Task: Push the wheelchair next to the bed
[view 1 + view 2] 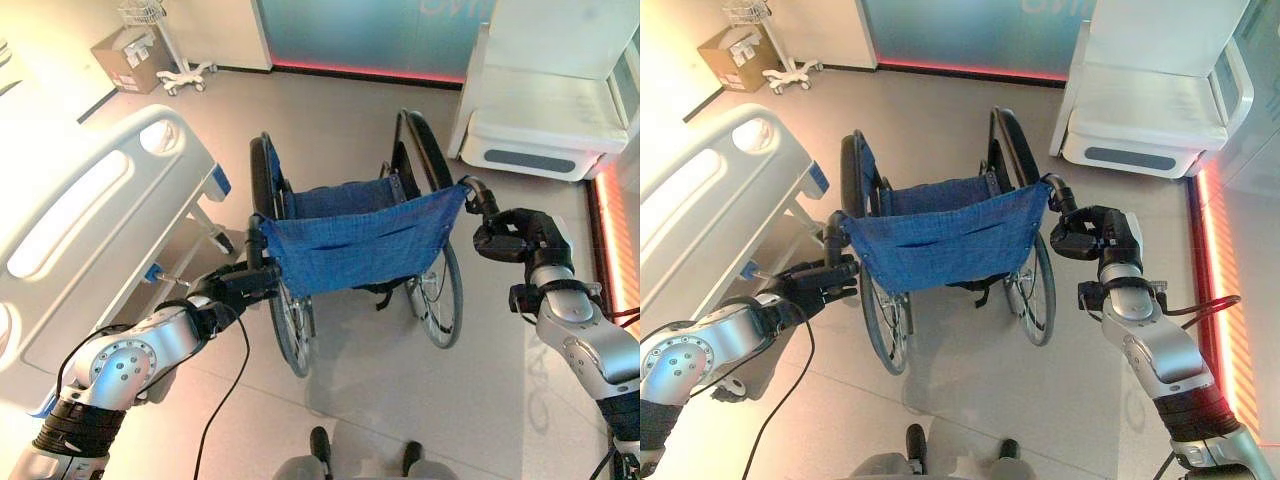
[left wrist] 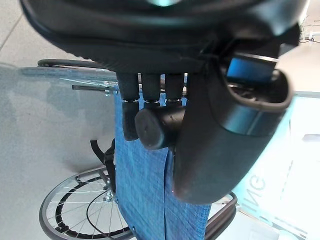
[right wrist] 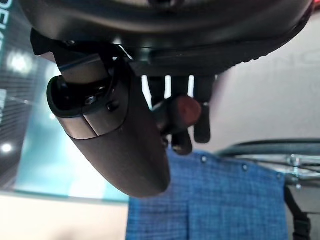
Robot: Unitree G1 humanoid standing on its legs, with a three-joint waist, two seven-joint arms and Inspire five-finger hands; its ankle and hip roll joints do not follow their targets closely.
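Your left hand [image 1: 232,285] is curled round the left black push handle [image 2: 156,127] of the wheelchair, fingers and thumb wrapped about the grip as the left wrist view shows. Your right hand [image 1: 1087,236] is likewise closed on the right black push handle [image 3: 181,114], whose end peeks out between the fingers. Both grips look seated, so you have the chair under control from behind.

The blue-fabric folding wheelchair with black tyres and spoked wheels [image 1: 360,240] stands straight ahead at twelve o'clock, its back sling facing you. The white hospital bed with pale moulded side rail [image 1: 90,215] lies at about ten o'clock, its foot end just beside the chair's left wheel.

To do this step well, push evenly with both arms and bias slightly more through the right one, so the chair swings gently toward ten o'clock. Watch the left wheel: it looks near the bed frame and could snag. Keep clear of the white upholstered armchair [image 1: 545,110] at two o'clock.
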